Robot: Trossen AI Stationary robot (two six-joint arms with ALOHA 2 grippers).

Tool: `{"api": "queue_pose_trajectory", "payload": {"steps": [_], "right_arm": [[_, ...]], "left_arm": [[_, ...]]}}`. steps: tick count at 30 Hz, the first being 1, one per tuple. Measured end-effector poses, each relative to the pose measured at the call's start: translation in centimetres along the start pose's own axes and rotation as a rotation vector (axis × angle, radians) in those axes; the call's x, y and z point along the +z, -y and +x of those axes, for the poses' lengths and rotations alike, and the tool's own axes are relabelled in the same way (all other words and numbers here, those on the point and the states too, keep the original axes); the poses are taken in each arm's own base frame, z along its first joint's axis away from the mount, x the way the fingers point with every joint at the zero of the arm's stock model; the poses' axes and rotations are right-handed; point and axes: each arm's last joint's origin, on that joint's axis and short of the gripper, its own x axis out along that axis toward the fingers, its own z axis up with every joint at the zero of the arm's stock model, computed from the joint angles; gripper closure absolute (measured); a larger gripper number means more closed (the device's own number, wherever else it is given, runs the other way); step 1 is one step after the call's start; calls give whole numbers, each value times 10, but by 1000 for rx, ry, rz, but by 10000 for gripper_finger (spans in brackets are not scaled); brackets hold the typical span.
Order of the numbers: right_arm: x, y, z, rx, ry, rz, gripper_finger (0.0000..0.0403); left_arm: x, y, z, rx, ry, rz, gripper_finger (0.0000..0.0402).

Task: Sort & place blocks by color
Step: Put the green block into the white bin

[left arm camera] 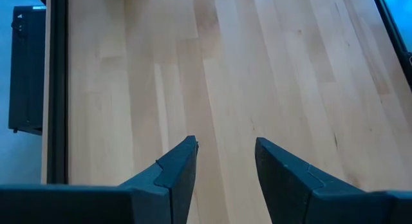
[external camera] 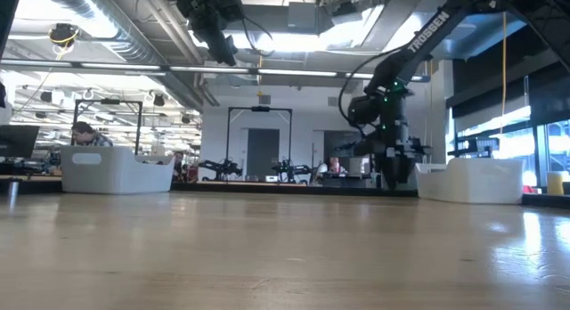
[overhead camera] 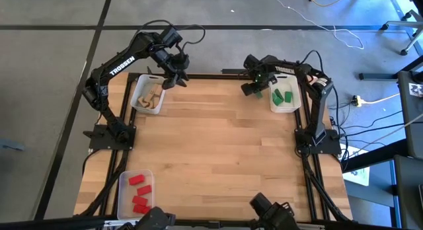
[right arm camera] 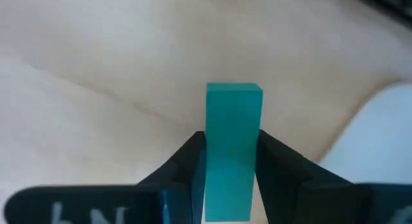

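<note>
A green block (right arm camera: 233,147) is clamped between the right gripper's (right arm camera: 232,179) fingers; the left gripper (left arm camera: 225,161) is held apart, gripping nothing.

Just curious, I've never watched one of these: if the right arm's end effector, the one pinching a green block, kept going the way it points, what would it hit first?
Probably the bare wooden tabletop. The right end effector holds the green block, with only wood ahead; the bin lies off to one side. Depth is hard to judge.
</note>
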Motion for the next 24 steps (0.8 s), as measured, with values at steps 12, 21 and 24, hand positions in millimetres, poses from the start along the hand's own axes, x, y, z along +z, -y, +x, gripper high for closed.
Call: {"api": "queue_pose_trajectory", "payload": {"steps": [12, 21, 24], "right_arm": [[-1, 3, -42, -135, -121, -124, 299], [-1, 2, -89, -286, -143, -212, 299], [-2, 8, -96, -324, -162, -210, 299]], "left_arm": [[-1, 1, 0, -8, -9, -5, 252], [-2, 2, 0, -14, -15, -3, 252], [-2, 2, 0, -17, -18, -6, 252]]}}
